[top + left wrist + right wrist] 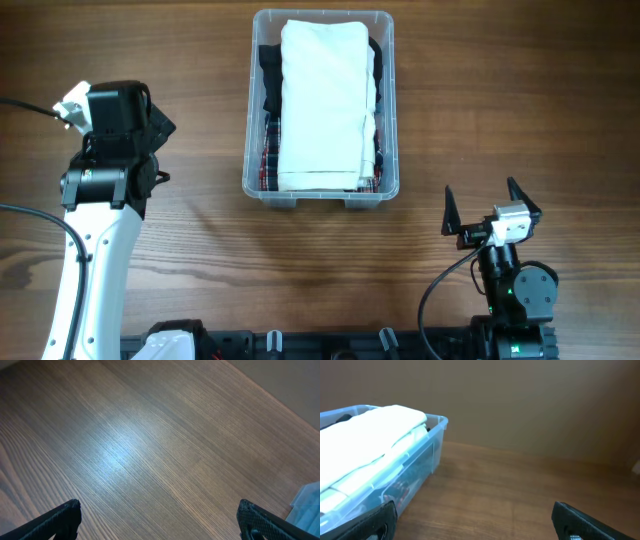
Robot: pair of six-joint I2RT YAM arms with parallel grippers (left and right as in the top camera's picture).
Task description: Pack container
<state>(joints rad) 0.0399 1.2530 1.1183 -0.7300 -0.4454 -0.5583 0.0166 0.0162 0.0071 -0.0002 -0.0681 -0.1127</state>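
Note:
The clear plastic container [388,100] stands at the back middle of the table. It holds folded garments: a white one [325,100] on top, dark and plaid ones under it. It also shows in the right wrist view [434,445] at the left. My left gripper [160,150] is open and empty over bare wood, left of the container; its fingertips frame the left wrist view [160,520]. My right gripper [492,205] is open and empty near the front right, apart from the container; its fingertips show in the right wrist view [475,522].
The wooden table [500,90] spreads around the container. A black rail [330,345] runs along the front edge. A black cable [30,108] leads to the left arm. A corner of pale plastic [307,505] shows at the right of the left wrist view.

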